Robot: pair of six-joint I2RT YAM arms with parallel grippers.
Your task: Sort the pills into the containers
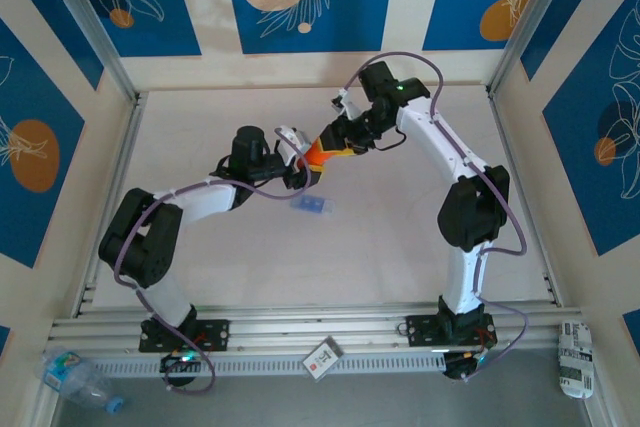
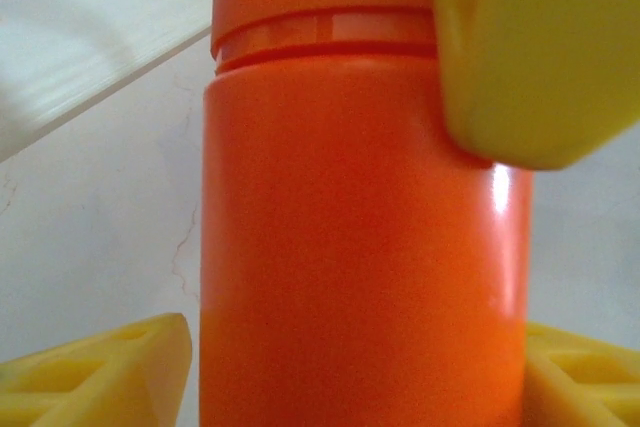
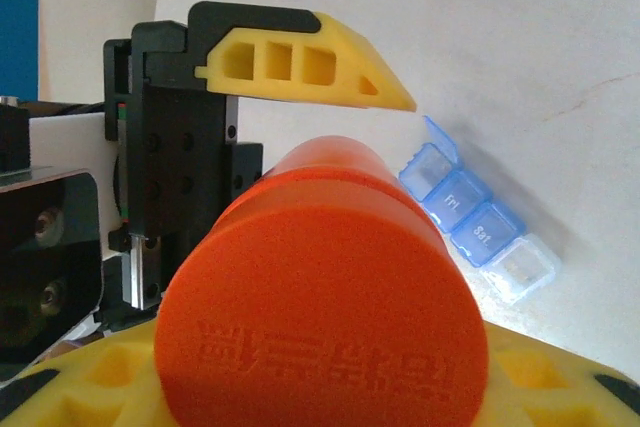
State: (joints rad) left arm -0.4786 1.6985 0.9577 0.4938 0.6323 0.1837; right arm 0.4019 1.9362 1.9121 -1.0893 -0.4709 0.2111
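1. A white tabletop [image 1: 400, 247] sits inside blue walls [image 1: 30, 147] printed with leaves and discs. From the top camera, both arms meet mid-table at an orange cylindrical plastic bottle [image 1: 318, 154]. The right gripper [image 1: 340, 142] reaches it from the far side and the left gripper [image 1: 298, 173] from the left. The flat translucent blue plastic pill box [image 1: 312, 205] lies on the table just beside them, touching neither.
2. At the left wrist, the bottle stands close before the lens. The left gripper's yellow fingers [image 2: 100, 372] flank its lower body with a sliver of gap on one side, so the jaws are apart and not yet gripping. One right-gripper finger presses the bottle near its ridged top.
3. At the right wrist, the bottle's flat embossed end faces the lens, clamped between that gripper's yellow fingers. Beyond it, the pill box has one end lid standing up. No pills can be made out.
4. The step looks like the left taking the bottle's body. It should seat squarely mid-body and grip firmly before the right twists or lets go, with the bottle kept beside the box.
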